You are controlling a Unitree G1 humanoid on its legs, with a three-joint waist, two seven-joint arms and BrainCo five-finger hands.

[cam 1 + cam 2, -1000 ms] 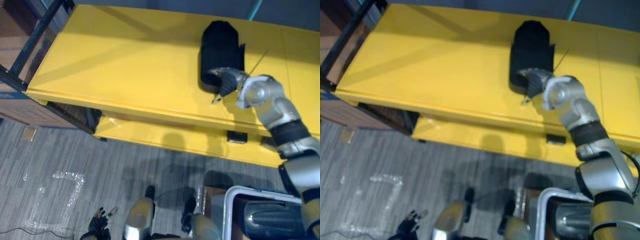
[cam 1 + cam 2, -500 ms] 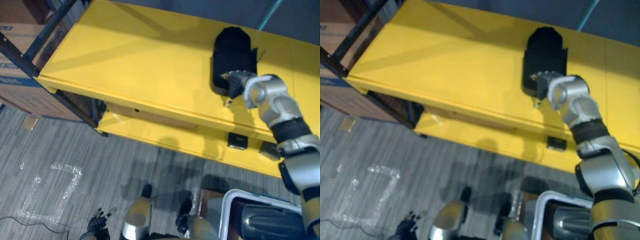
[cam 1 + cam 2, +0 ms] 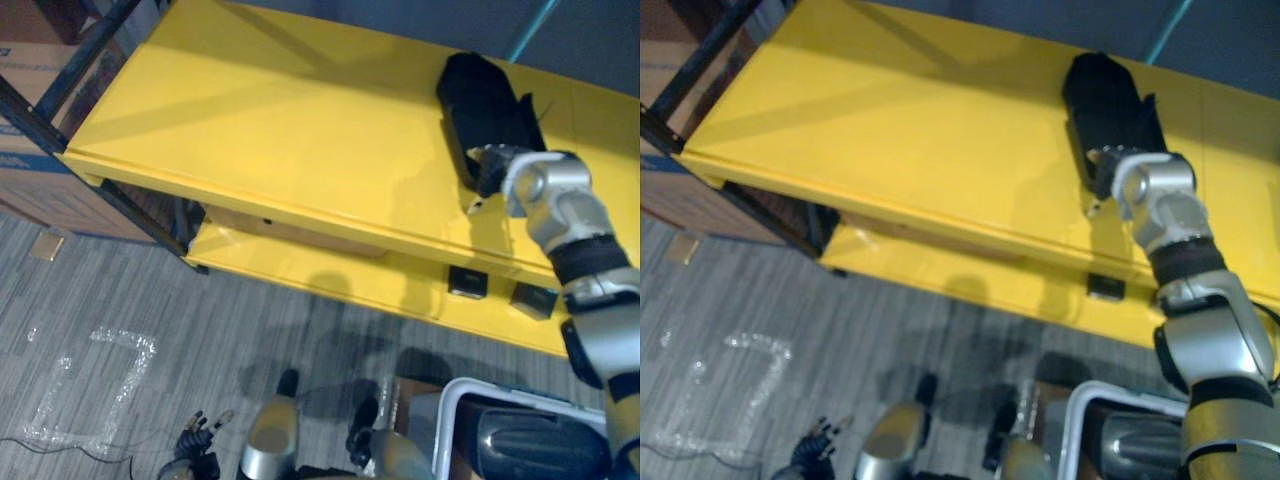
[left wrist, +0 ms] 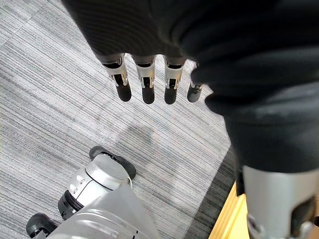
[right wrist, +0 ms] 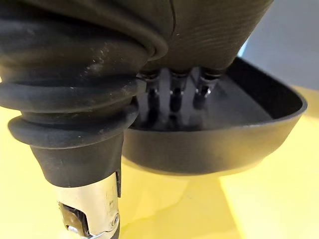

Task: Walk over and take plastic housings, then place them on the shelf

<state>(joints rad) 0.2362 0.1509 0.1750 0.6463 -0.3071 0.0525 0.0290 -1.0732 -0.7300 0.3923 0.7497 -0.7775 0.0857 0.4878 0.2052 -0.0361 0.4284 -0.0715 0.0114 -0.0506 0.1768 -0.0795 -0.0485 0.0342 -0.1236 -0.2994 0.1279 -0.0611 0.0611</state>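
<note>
Grey carpet (image 4: 55, 79) under left hand (image 4: 146, 79), hanging low, fingers straight, empty. Right arm stretched forward; right hand (image 3: 490, 170) fingers (image 5: 175, 97) straight inside black plastic housing (image 3: 480, 100), thumb outside rim. Housing lies atop yellow shelf (image 3: 270, 130).

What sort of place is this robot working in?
Probably a storeroom or workshop: a long yellow shelf, a cardboard box beside it, and a black plastic housing lying on the shelf.

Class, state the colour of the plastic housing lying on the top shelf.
Black: the plastic housing shows best in the left eye view, on the yellow shelf.
</note>
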